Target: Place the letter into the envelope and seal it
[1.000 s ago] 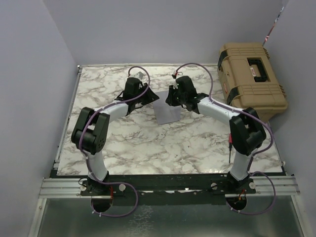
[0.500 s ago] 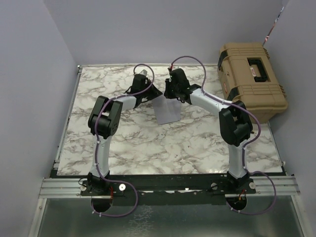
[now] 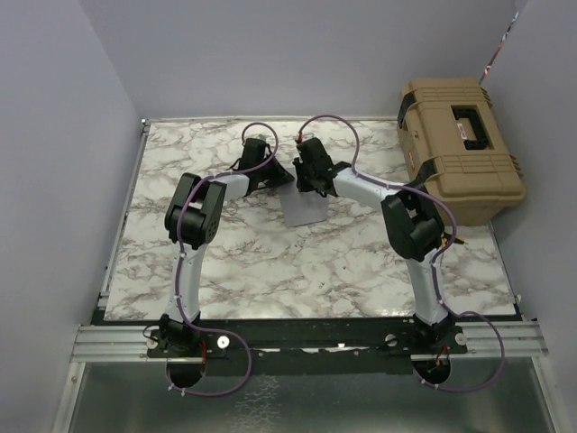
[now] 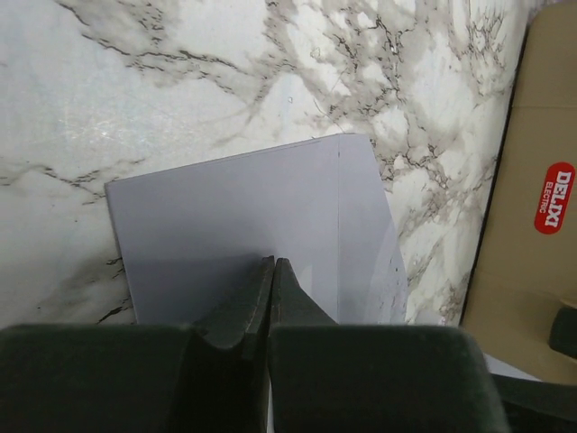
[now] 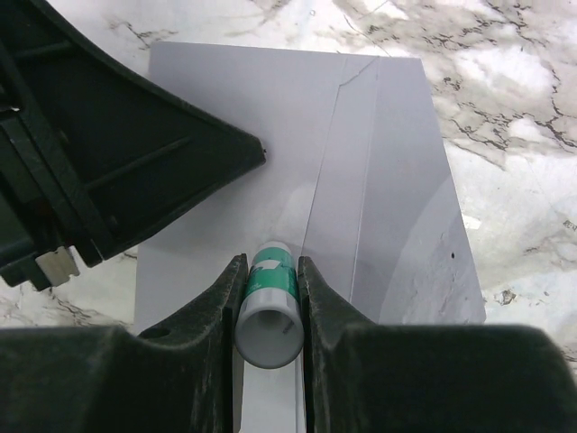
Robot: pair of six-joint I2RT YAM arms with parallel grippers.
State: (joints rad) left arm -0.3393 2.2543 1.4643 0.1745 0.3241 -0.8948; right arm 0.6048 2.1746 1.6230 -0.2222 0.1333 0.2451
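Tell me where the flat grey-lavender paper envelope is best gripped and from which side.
Take a thin edge, not the face: the grey-lavender paper envelope lies flat on the marble table, so a grip must come in low from the side. Its near edge, on the robot's side, looks freest; the left gripper and right gripper crowd the far end.

one high rear view down over the whole table (image 3: 270, 262), two wrist views close above the same envelope (image 4: 234, 207)
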